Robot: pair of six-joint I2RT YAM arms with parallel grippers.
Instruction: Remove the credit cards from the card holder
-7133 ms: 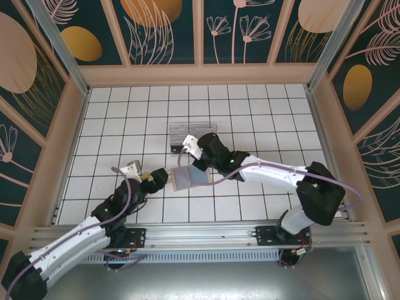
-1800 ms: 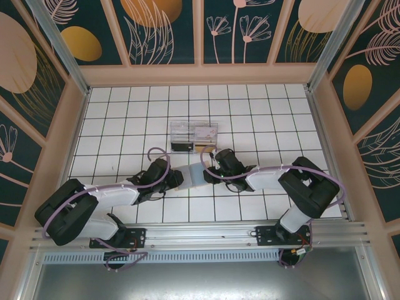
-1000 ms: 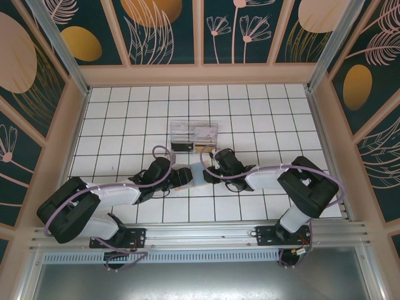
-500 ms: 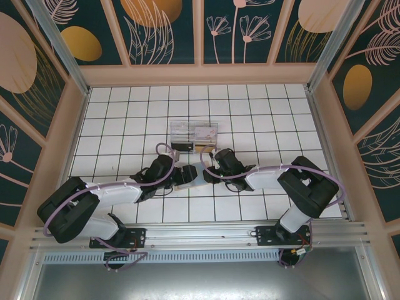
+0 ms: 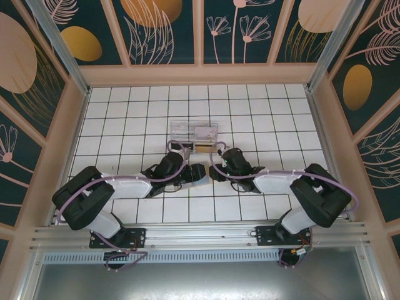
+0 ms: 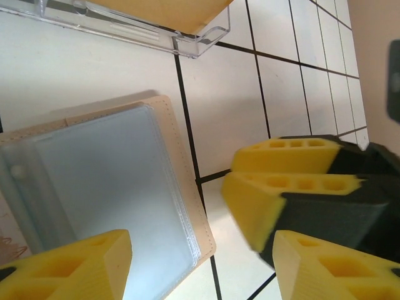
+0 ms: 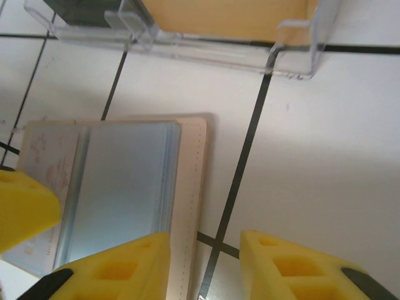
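The card holder [image 6: 106,187] lies open and flat on the tiles, tan edge around blue-grey clear sleeves. In the right wrist view the card holder [image 7: 128,187] shows a credit card [image 7: 49,164], pale with pink marks, tucked in its left sleeve. My left gripper [image 6: 200,275] is open just above the holder's corner, and the right gripper's yellow fingers [image 6: 281,187] sit close in front of it. My right gripper [image 7: 206,269] is open, one finger [image 7: 119,269] over the holder's tan edge and bare tile in the gap. From above, left gripper [image 5: 190,174] and right gripper [image 5: 215,170] meet over the holder.
A clear plastic compartment box [image 5: 195,132] stands just beyond the holder, with a tan item and a black block [image 7: 81,9] inside; its edge [image 6: 200,37] is close to both grippers. White tiled floor surrounds them, with wooden walls on three sides.
My left gripper has slid right over the holder, covering most of it from above. The right gripper has shifted slightly right, and the two now nearly touch.
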